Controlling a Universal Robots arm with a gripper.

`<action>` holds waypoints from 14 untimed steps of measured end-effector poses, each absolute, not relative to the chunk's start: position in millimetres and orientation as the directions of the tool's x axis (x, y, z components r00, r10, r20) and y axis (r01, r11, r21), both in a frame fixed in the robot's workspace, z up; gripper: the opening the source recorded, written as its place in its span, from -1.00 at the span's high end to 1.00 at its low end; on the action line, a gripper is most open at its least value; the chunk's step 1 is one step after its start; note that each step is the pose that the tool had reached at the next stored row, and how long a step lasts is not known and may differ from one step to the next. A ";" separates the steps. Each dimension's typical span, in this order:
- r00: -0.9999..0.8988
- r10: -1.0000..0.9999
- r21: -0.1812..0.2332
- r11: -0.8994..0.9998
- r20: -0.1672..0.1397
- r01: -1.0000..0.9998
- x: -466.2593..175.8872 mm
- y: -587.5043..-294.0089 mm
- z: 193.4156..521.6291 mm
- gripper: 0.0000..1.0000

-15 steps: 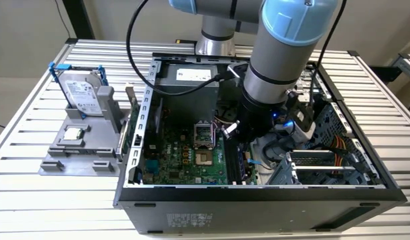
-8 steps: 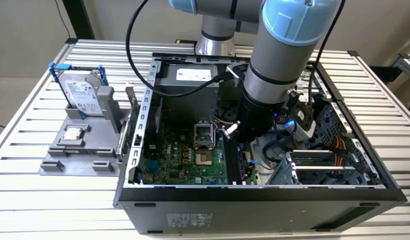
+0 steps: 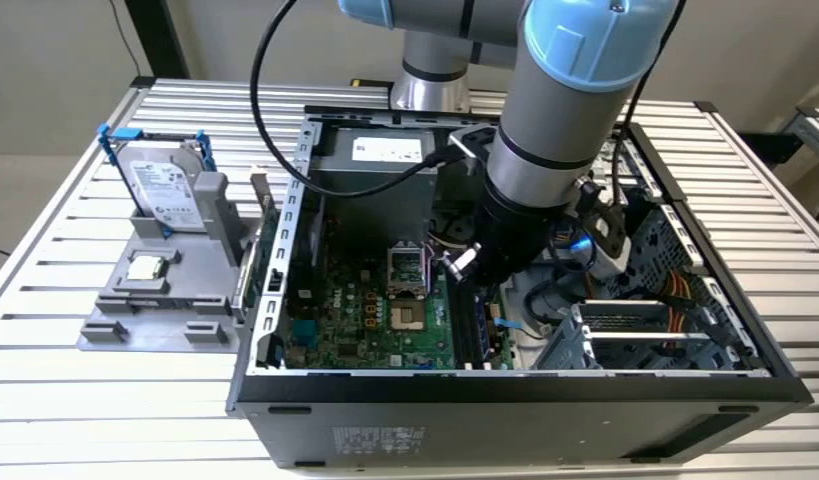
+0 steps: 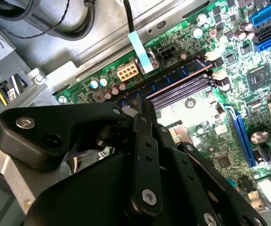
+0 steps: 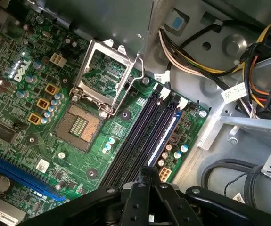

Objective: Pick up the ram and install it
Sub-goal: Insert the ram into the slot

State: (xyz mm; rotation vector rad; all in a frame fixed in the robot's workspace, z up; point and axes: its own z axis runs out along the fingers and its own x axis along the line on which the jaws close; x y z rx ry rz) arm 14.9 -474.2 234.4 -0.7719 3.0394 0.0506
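Note:
The ram (image 4: 175, 76) is a dark blue stick lying along the outermost memory slot of the green motherboard (image 4: 206, 127), next to the board's edge. In the first wrist view the ram (image 5: 166, 134) shows as a thin blue edge beside the black empty slots (image 5: 140, 136). My gripper (image 4: 139, 104) hangs low inside the open computer case, its fingers pressed together, with the tips over the middle of the ram. From the exterior view the gripper (image 3: 467, 275) is over the slots, with the ram (image 3: 488, 330) under it.
The processor socket (image 5: 78, 125) lies bare under its raised metal frame (image 5: 109, 77). Cable bundles (image 5: 258, 61) crowd the case wall (image 3: 516, 385) beside the slots. Outside the case, a grey holder (image 3: 156, 320) carries a silver hard drive (image 3: 169, 190) and a small processor chip (image 3: 145, 267).

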 end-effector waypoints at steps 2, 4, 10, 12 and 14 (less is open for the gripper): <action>-0.874 -0.486 0.030 0.873 -0.013 -0.486 14.9 -474.1 234.4 1.00; -0.868 -0.497 0.030 0.867 -0.013 -0.497 14.9 -474.1 234.4 1.00; -0.840 -0.543 0.037 0.839 -0.017 -0.543 15.4 -474.1 234.4 1.00; -0.829 -0.559 0.039 0.828 -0.018 -0.559 15.6 -474.1 234.4 1.00; -0.816 -0.577 0.039 0.816 -0.019 -0.577 15.8 -474.1 234.4 1.00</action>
